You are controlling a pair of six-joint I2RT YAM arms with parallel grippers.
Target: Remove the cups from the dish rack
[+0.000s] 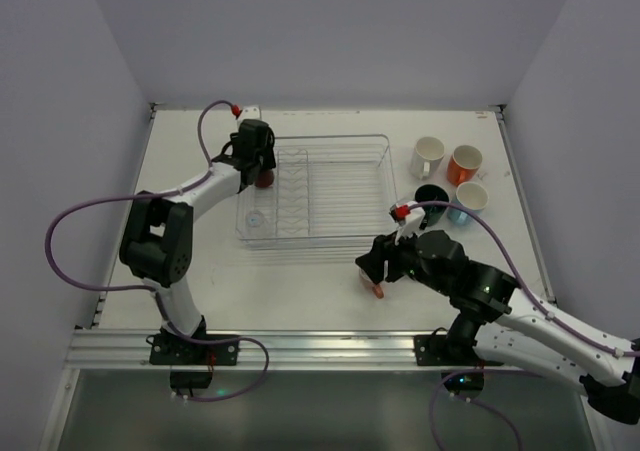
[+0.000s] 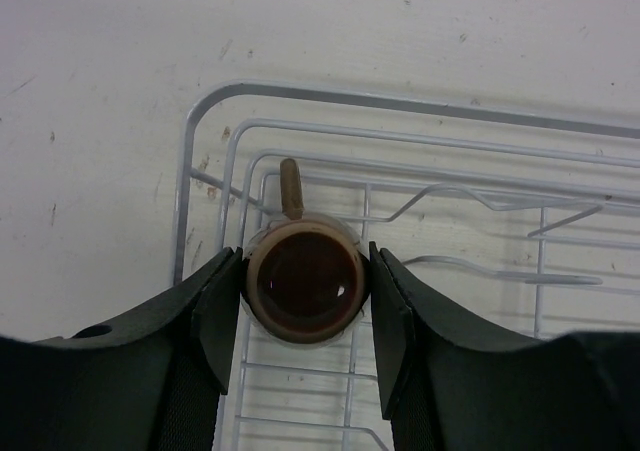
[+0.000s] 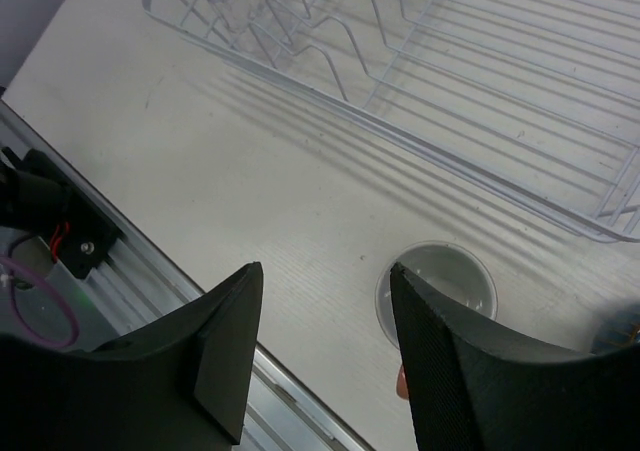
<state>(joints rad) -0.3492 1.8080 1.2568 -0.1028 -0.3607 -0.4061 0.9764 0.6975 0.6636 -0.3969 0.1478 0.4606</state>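
— Left claw (image 2: 305, 283) first: what did it have?

— It sat inside the dish rack (image 2: 420, 104), near the upper-left corner, clamped on the brown cup (image 2: 305, 296) at lower centre of my wrist view.

— Risks?

— A snagged rim could have dragged the rack up with it, or the round wall might have slipped between my pads. The cup's long axis ran straight at the lens, base towards it, and its handle (image 2: 291, 186) pointed to the frame's top. My right claw (image 3: 322, 289) gaped, holding nothing.
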